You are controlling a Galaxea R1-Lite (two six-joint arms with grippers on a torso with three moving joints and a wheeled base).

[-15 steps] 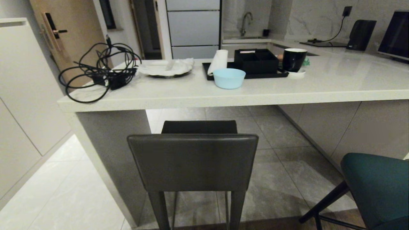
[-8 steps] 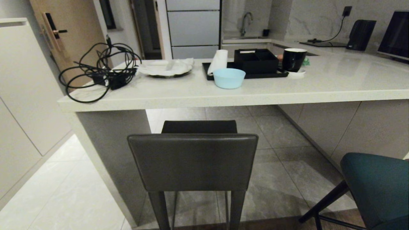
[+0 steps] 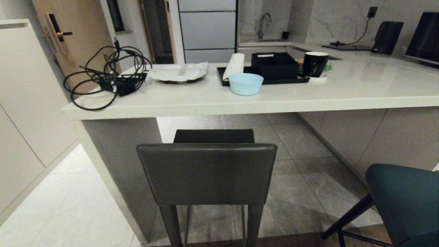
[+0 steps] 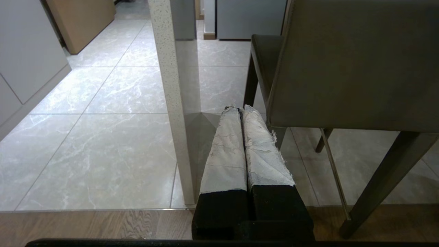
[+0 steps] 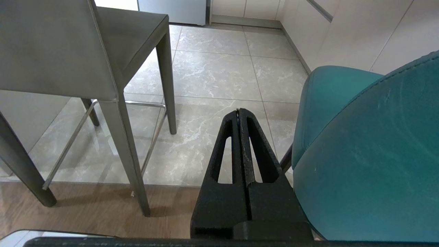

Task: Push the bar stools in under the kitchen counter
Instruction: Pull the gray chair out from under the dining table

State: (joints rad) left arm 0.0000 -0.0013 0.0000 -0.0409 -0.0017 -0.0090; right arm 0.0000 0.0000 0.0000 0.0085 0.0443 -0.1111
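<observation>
You have the dark grey stool [image 3: 206, 173] standing straight ahead with its square back toward you, its seat only partly beneath the overhanging edge of the kitchen counter [image 3: 240, 103], and the teal stool [image 3: 406, 202] off to your right, well out from the counter and turned at an angle. Neither arm shows from the head. The left gripper [image 4: 240, 110], its taped fingers pressed together, hangs low beside the grey stool's back and close to the counter's side panel; the right gripper [image 5: 239, 111], also pressed together and empty, sits low between the two stools. Take the grey stool first, I'd say: press flat against the middle of the backrest, not a corner, so it slides straight and doesn't pivot into the side panel on its left. Push low and slow, since a tall stool on tile may tip or skid. You can't see the grey stool's feet from the head, the teal stool is cut off at the frame edge, and how deep the space under the counter runs is hard to judge.
</observation>
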